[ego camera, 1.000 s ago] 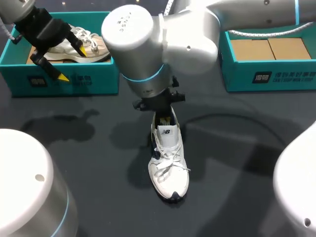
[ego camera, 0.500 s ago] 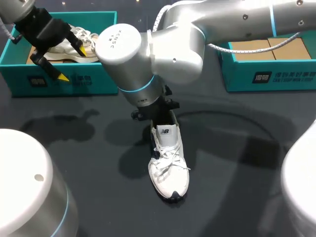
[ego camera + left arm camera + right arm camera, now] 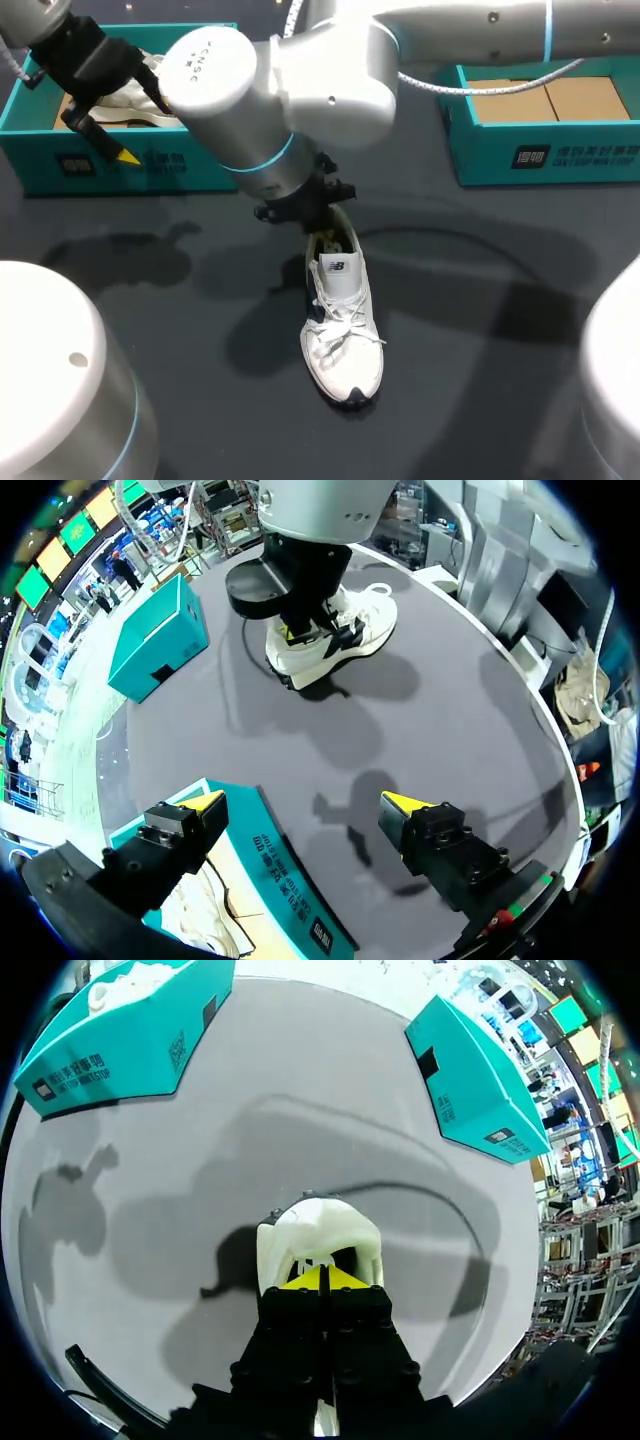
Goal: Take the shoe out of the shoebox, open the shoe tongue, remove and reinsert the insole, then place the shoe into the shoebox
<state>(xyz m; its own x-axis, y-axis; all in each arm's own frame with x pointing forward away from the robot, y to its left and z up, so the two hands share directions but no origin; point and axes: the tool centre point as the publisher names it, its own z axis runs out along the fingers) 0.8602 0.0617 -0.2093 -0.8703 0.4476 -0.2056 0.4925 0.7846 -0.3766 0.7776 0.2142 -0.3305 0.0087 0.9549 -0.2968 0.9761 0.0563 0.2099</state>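
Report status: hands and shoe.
Left hand open, over shoebox edge. Right hand shut at shoe heel opening. Shoe upright on table, outside shoebox.

Two white shoes: table shoe (image 3: pixel 342 335), boxed shoe (image 3: pixel 200 915). Two teal shoeboxes: ten-o'clock shoebox (image 3: pixel 150 165), two-o'clock shoebox (image 3: pixel 545 155).

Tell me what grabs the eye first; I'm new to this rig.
A white shoe sits alone mid-table, with the right arm's tool shut at its heel opening. The left tool hangs open over a teal shoebox holding another shoe.
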